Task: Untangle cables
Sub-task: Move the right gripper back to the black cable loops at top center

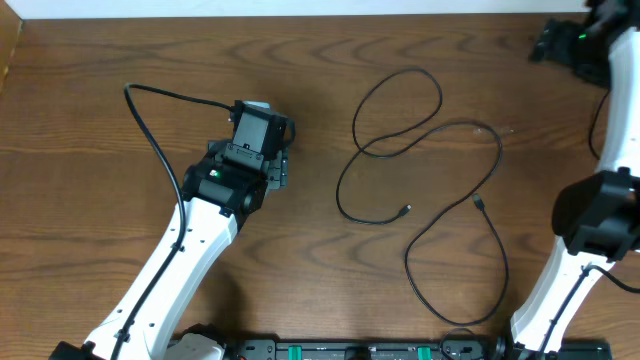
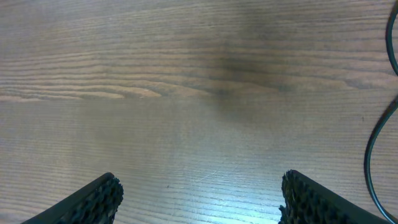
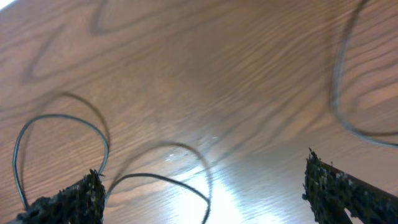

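A: Where are the cables (image 1: 440, 127)?
B: Loose on the table (image 1: 100, 80), unheld. The left gripper (image 2: 199, 186) is spread wide, left of the cables.
A: The right gripper (image 3: 205, 182)?
B: Also spread, above the cables, loops beside one finger (image 3: 71, 200).

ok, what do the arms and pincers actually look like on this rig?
The left arm and right arm have white links, black joint housings and small green lights. A thin black wire loops off the left one. The left pincer and right pincer have black fingers with rough, knobbly surfaces.
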Robot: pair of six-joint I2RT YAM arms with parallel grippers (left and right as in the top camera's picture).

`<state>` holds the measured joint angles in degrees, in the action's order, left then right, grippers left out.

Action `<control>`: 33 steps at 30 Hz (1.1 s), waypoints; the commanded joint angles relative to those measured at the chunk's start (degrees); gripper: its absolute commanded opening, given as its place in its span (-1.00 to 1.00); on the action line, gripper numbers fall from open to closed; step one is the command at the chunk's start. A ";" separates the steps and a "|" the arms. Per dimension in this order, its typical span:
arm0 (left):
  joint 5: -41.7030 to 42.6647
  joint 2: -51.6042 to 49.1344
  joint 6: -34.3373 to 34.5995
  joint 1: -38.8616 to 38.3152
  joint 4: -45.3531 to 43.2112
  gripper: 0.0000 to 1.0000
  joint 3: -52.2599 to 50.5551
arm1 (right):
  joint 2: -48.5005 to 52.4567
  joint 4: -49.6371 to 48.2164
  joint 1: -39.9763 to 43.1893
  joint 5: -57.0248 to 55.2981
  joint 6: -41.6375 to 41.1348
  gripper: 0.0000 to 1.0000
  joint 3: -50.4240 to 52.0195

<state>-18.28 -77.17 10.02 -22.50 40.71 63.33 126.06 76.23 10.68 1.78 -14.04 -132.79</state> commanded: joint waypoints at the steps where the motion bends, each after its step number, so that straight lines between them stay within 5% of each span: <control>1: -0.17 -0.33 -0.79 0.26 0.22 0.65 -0.35 | 0.33 -1.73 -3.72 0.35 -4.70 0.98 5.75; 19: -0.17 -0.33 -0.81 0.26 0.22 0.65 -0.35 | 0.33 -22.69 -29.62 0.28 -30.10 0.94 29.09; 33: -0.17 -0.33 -0.81 0.26 0.22 0.65 -0.35 | 0.33 -20.90 -34.56 -4.52 -33.99 0.84 31.04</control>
<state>-18.28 -77.17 10.02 -22.50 40.71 63.33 126.21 54.24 -23.20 0.21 -45.87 -102.43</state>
